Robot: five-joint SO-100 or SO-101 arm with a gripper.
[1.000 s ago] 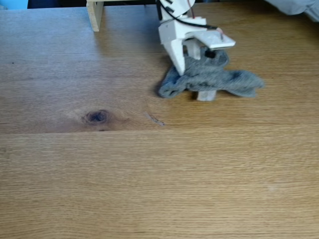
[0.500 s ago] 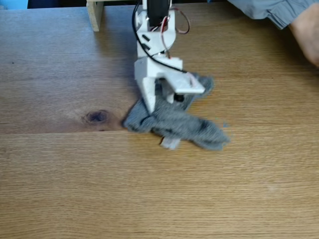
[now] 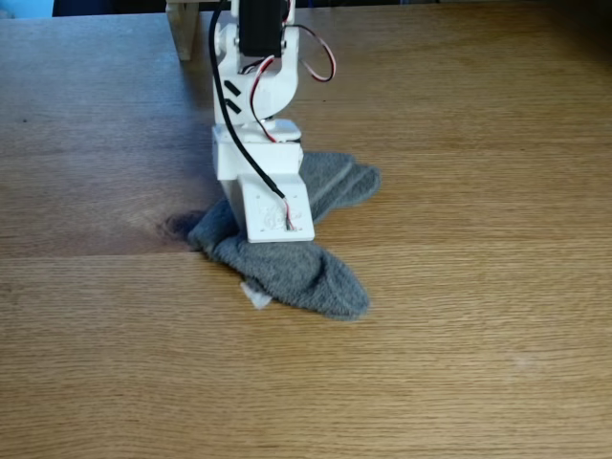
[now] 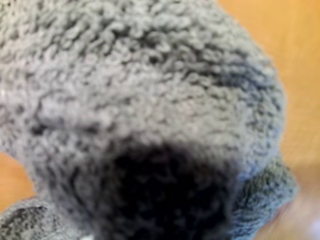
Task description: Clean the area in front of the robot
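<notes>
Lying diagonal under gripper (image 3: pixel 256 287): cloth (image 3: pixel 306 273)

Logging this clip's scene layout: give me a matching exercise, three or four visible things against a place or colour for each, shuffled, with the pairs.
Things:
1. grey cloth
2. white arm
3. wooden post
4. tabletop

Descriptions:
A. stands at the far edge, top left in the fixed view
B. light-brown oak, bare in the foreground
C. lies spread on the wood, under the arm's end
D. carries black and red wires, pressing down from above

Pairs: 1-C, 2-D, 3-A, 4-B
</notes>
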